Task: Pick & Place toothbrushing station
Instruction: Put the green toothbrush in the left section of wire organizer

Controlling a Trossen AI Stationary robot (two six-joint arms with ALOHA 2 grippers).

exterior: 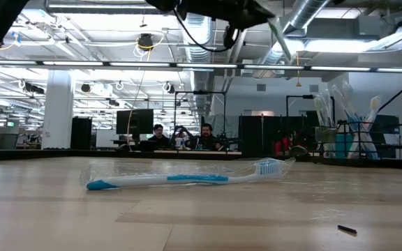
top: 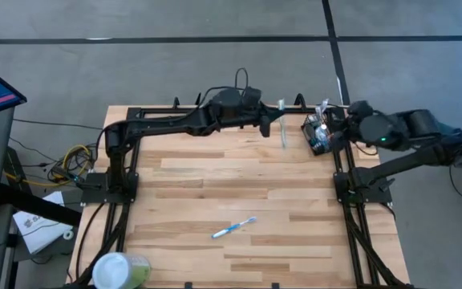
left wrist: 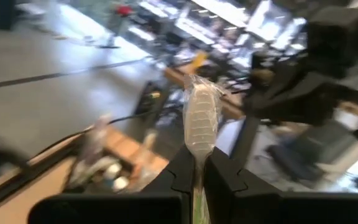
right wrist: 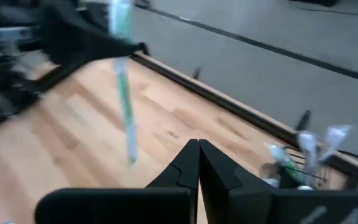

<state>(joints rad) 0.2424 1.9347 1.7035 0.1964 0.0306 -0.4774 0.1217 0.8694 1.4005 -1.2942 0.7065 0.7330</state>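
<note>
The left claw (top: 273,122) sits high over the desk's far edge, pinched on a wrapped toothbrush (top: 282,127) that hangs from it; in the left wrist view the fingers (left wrist: 219,177) close tight on the stem below the bristle head (left wrist: 201,115). The station (top: 318,133), a small dark holder with brushes already standing in it, sits at the far right corner of the desk (top: 215,185), just beside the right claw (top: 327,128). That claw's fingers (right wrist: 188,165) meet in the right wrist view with nothing between them; it seems to be on its way to take the brush from the left claw, though contact with the holder is hard to rule out.

The step in hand looks like handing this brush over to the right claw. The next move calls for holding the brush up while the right claw comes over and closes on it, then letting go with the left. 1 more brush (top: 233,228) lies near the front edge, and a green cup (top: 121,270) stands at the front left corner.
</note>
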